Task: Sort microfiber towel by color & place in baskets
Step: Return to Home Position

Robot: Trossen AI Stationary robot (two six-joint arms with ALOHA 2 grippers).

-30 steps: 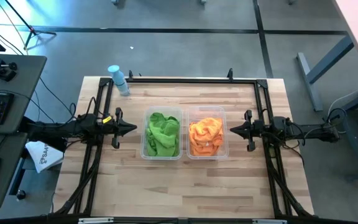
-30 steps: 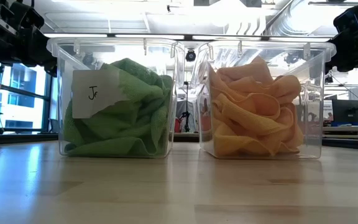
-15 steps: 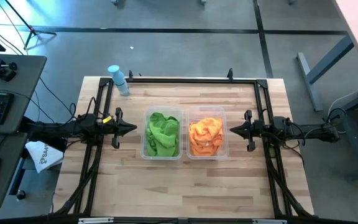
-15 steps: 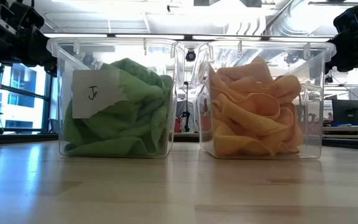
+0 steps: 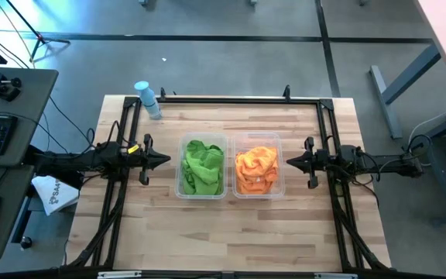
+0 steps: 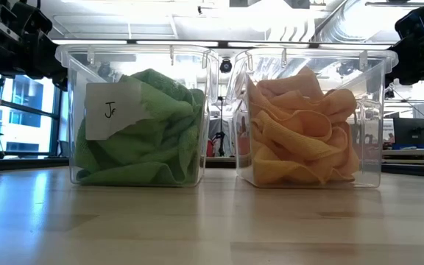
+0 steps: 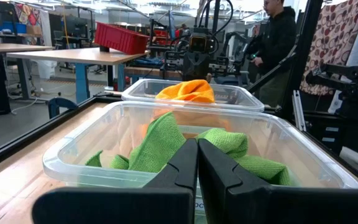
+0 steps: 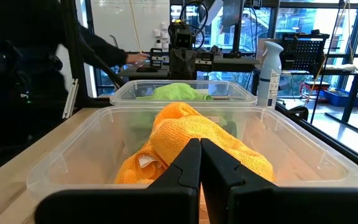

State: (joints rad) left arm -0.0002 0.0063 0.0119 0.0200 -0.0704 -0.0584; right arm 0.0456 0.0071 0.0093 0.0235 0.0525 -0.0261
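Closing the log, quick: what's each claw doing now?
Left claw: closed, empty, beside the green-towel bin.
Right claw: closed, empty, beside the orange-towel bin.

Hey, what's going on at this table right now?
Nothing is being handled at the moment. The green towels sit in the left bin and the orange towels in the right bin, so every towel in view is sorted. The left gripper hangs shut and empty beside the left bin, and the right gripper hangs shut and empty beside the right bin.
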